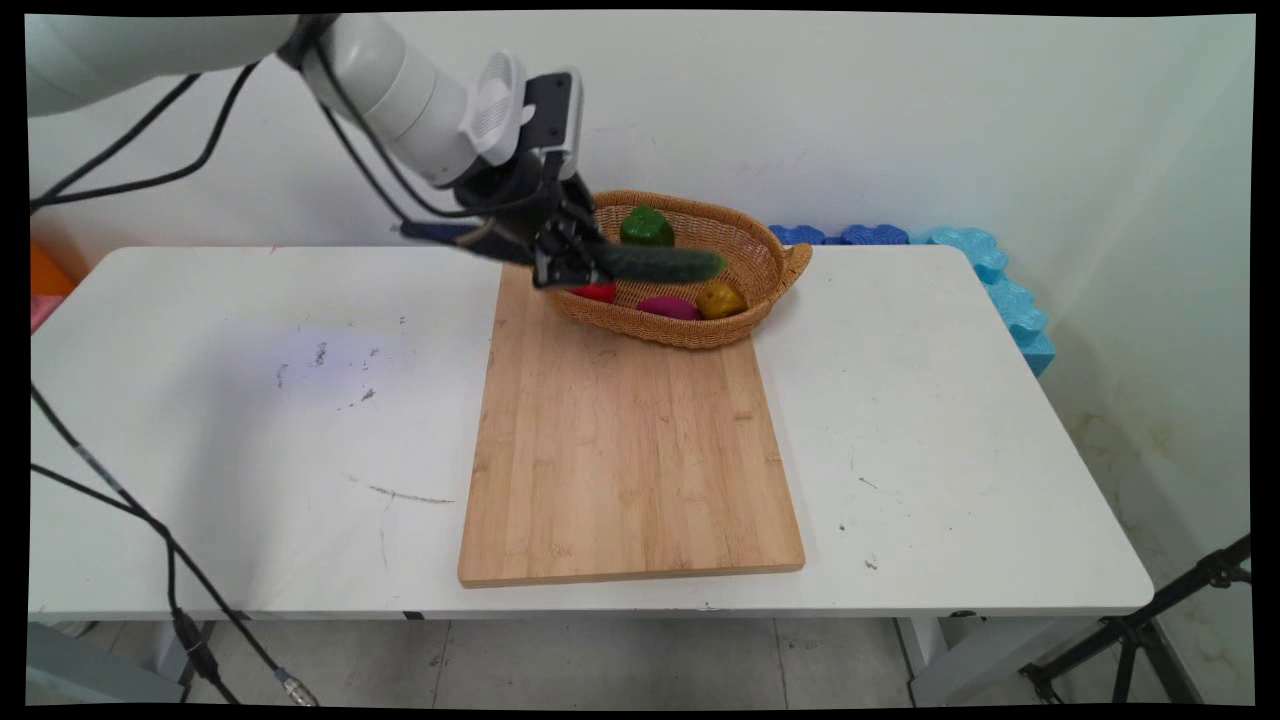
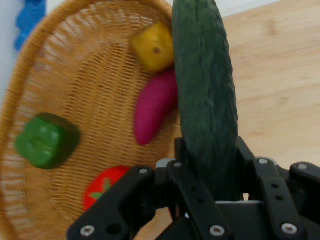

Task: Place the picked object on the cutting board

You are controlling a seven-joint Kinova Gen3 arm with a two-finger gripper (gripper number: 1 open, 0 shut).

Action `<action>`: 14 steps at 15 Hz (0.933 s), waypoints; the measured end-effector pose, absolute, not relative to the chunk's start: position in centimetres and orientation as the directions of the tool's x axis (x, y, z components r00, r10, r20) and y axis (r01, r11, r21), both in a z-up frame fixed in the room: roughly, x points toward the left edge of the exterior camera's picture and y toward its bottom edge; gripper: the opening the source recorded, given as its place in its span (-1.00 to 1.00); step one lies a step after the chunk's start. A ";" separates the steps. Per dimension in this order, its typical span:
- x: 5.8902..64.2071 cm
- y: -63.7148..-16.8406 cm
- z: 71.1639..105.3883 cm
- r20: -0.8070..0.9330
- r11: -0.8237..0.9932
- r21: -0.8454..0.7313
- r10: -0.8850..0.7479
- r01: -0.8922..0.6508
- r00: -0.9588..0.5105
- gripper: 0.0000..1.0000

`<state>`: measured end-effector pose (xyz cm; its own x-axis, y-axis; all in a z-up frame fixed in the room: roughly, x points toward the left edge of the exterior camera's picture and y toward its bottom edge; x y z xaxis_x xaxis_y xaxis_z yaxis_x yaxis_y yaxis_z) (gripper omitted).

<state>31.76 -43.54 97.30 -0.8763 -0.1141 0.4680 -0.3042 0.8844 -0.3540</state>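
My gripper [image 1: 575, 265] is shut on a dark green cucumber [image 1: 665, 264], held level above the near left part of a wicker basket [image 1: 765, 262]. In the hand view the cucumber [image 2: 205, 95] runs up from between the fingers [image 2: 182, 150] across the basket [image 2: 75, 85]. Inside the basket lie a green pepper [image 1: 646, 227], a red tomato [image 1: 597, 292], a magenta sweet potato [image 1: 667, 307] and a yellow fruit [image 1: 720, 299]. The hand view shows the pepper [image 2: 46, 140], tomato [image 2: 102, 187], sweet potato [image 2: 154, 106] and yellow fruit [image 2: 153, 46] below the cucumber.
The basket stands on the far end of a wooden cutting board [image 1: 630, 450] that lies on the white table [image 1: 250, 420]. Blue foam pieces [image 1: 985, 265] sit against the wall behind the table's right corner. A tripod leg [image 1: 1150, 625] stands at the lower right.
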 end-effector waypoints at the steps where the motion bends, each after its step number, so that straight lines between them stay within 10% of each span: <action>1: 31.7 -42.5 97.1 0.474 0.891 -0.327 -0.133 -0.314 -0.870 -1.00; 14: 29.4 -36.2 91.3 0.513 0.892 -0.035 -0.371 -0.450 -0.774 -1.00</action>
<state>29.42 -36.18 91.27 -0.7745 -0.3705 0.5127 -0.4503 0.8922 -0.0354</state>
